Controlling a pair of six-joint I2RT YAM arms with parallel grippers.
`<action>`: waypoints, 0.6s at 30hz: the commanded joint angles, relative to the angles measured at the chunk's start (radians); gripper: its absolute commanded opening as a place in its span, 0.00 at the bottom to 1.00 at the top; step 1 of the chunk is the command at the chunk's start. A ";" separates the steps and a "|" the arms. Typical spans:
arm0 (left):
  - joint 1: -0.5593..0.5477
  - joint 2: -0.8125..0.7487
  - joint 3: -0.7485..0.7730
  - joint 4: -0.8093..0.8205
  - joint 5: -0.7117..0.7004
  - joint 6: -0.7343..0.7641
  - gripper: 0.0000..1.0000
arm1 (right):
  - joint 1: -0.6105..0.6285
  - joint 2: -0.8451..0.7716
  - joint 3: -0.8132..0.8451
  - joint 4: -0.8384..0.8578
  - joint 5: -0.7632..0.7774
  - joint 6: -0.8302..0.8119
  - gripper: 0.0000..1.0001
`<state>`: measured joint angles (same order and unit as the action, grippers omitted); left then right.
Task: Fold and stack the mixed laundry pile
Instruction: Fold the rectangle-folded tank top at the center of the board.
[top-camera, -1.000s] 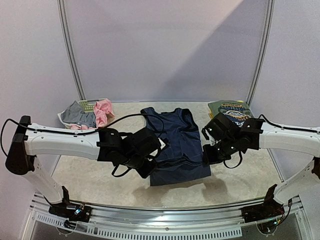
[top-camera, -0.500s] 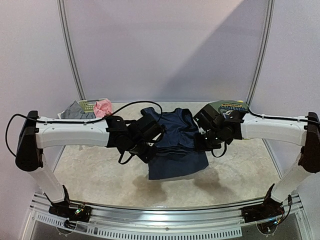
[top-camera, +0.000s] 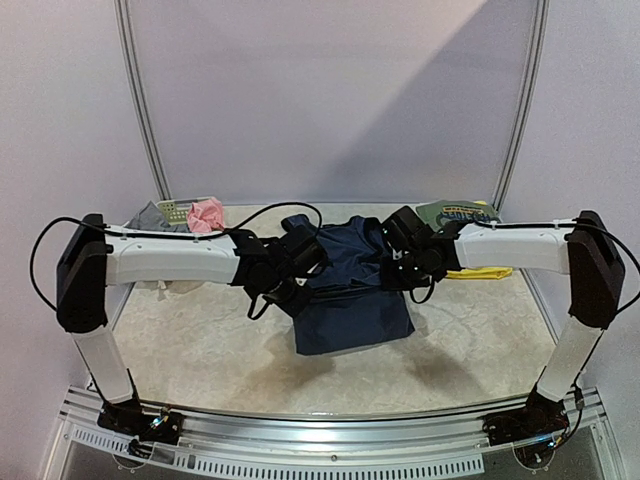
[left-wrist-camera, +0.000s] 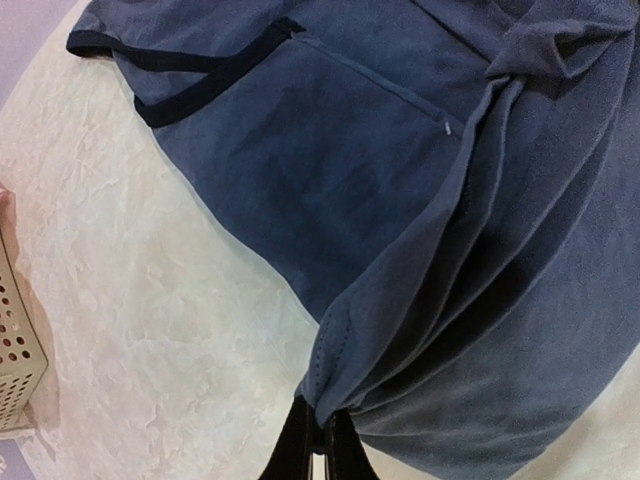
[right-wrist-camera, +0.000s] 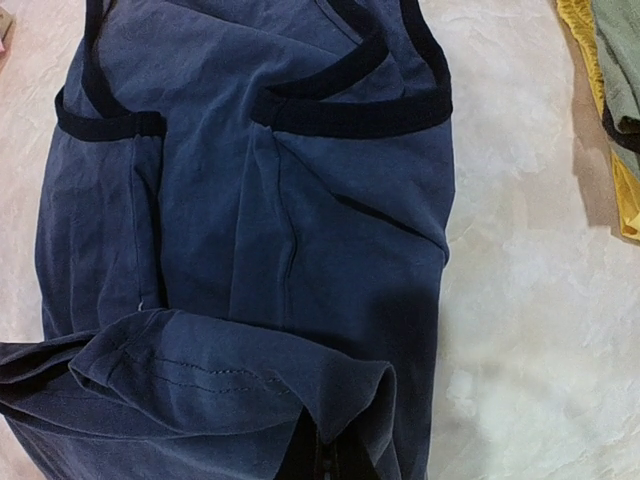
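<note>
Evidently mid-fold; navy sleeveless dress (top-camera: 350, 305) pinched at both hem corners, left jaws and right jaws each clamped on cloth; held above the desk (top-camera: 200, 340) so the hem can drape toward the straps; pink piece (top-camera: 207, 213) waiting far-left.

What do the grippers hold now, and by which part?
Both hold the navy dress: the left gripper pinches its stitched hem at one corner, the right gripper at the other.
</note>
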<state>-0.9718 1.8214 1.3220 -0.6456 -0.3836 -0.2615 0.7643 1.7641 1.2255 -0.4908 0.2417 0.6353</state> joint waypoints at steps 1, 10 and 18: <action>0.036 0.041 0.021 0.054 -0.015 0.015 0.00 | -0.030 0.045 0.043 0.039 0.008 -0.024 0.00; 0.066 0.099 0.031 0.122 -0.031 0.056 0.00 | -0.056 0.108 0.078 0.043 0.004 -0.030 0.00; 0.082 0.139 0.035 0.168 -0.069 0.079 0.00 | -0.059 0.147 0.108 0.036 0.012 -0.020 0.00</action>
<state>-0.9115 1.9297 1.3369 -0.5251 -0.4095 -0.2058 0.7151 1.8771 1.2957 -0.4576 0.2325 0.6186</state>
